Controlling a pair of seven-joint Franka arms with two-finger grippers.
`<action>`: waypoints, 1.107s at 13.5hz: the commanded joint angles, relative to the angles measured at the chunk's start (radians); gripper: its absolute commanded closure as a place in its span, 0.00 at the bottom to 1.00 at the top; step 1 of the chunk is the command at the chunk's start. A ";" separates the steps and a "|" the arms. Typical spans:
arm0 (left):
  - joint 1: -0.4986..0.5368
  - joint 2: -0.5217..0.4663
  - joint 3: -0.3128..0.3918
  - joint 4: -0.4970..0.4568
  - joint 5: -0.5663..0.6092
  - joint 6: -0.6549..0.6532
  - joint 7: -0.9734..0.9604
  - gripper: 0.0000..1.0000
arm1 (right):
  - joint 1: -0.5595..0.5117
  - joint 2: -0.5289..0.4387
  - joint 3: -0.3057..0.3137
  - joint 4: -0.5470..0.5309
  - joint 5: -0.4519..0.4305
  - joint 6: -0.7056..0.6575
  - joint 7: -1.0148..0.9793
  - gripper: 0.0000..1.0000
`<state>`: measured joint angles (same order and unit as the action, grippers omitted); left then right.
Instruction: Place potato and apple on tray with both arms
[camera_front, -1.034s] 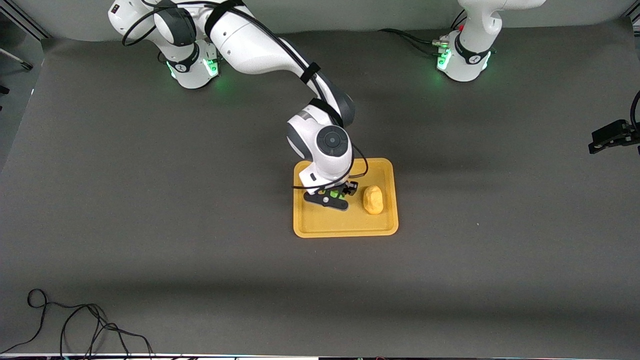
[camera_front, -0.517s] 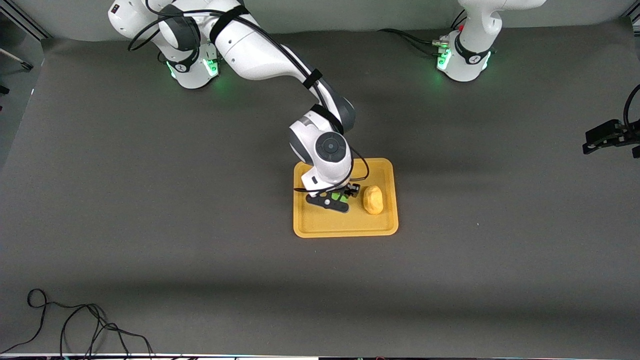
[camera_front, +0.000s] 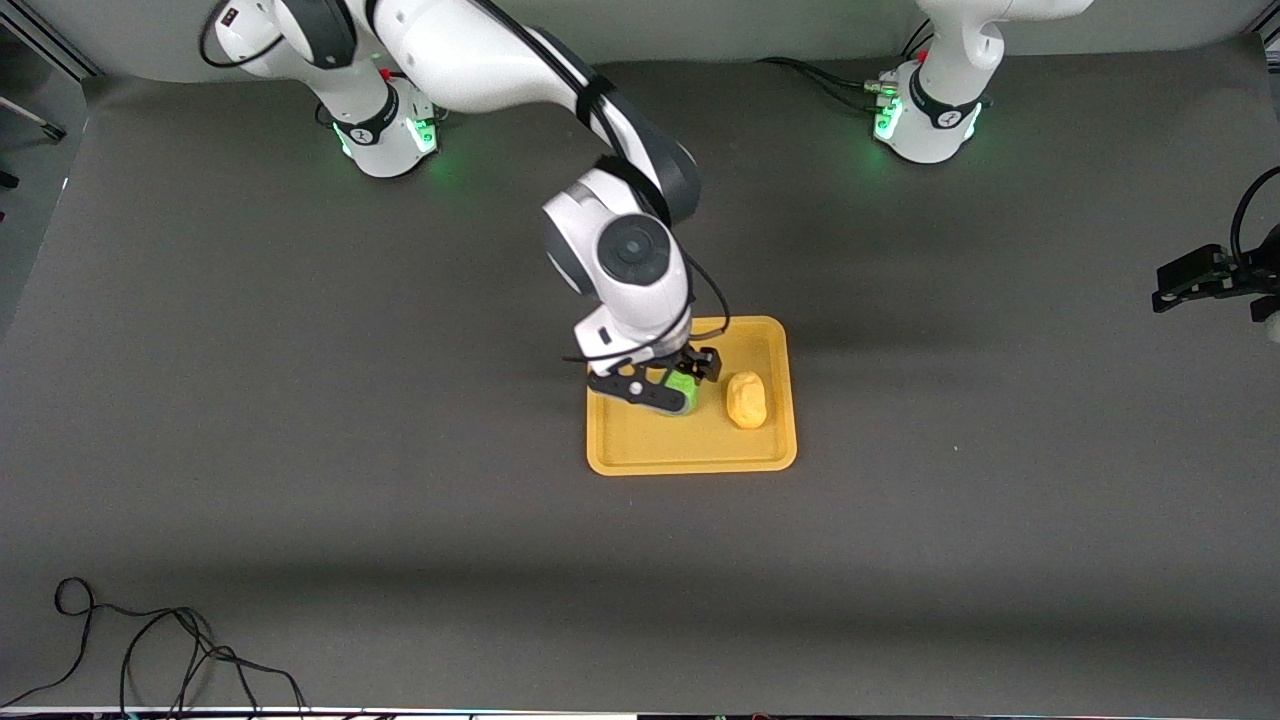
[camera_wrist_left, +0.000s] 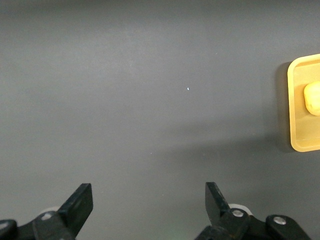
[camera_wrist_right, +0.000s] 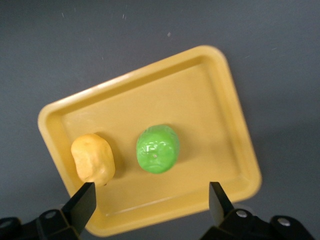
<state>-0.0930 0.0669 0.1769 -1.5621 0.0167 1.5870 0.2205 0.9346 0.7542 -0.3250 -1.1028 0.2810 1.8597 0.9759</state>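
Apple: the apple (camera_wrist_right: 158, 148) lies free on the tray floor, beside the potato and toward the right arm's end of the tray; nothing grips it, so it looks released there.
Potato: the potato (camera_front: 747, 399) rests on the tray toward the left arm's end, apart from the apple, leaving each item its own spot.
Tray: the tray (camera_front: 690, 452) sits mid-table, well clear of every table edge and within reach of both arms; both items are now on it.
Right gripper: the right gripper (camera_front: 672, 383) is already rising above the apple with its fingers (camera_wrist_right: 82, 202) spread wide and holding nothing; judging by that, its drop-off is done and it can keep lifting away.
Left gripper: the left gripper (camera_wrist_left: 149, 205) waits over bare table near the edge at the left arm's end, fingers spread and empty, out of the other arm's way.
Progress: the task appears essentially complete.
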 joint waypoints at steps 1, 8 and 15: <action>-0.007 0.004 0.009 0.017 -0.006 -0.012 0.014 0.00 | -0.013 -0.159 -0.061 -0.045 0.009 -0.149 -0.069 0.00; -0.004 -0.009 -0.005 0.017 -0.006 -0.021 0.005 0.00 | -0.155 -0.582 -0.149 -0.392 -0.129 -0.241 -0.489 0.00; -0.005 -0.007 -0.019 0.022 -0.006 -0.018 0.000 0.00 | -0.741 -0.789 0.199 -0.571 -0.257 -0.252 -0.888 0.00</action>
<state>-0.0934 0.0636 0.1562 -1.5571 0.0165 1.5850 0.2204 0.2967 -0.0091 -0.1689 -1.6375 0.0433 1.5926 0.2087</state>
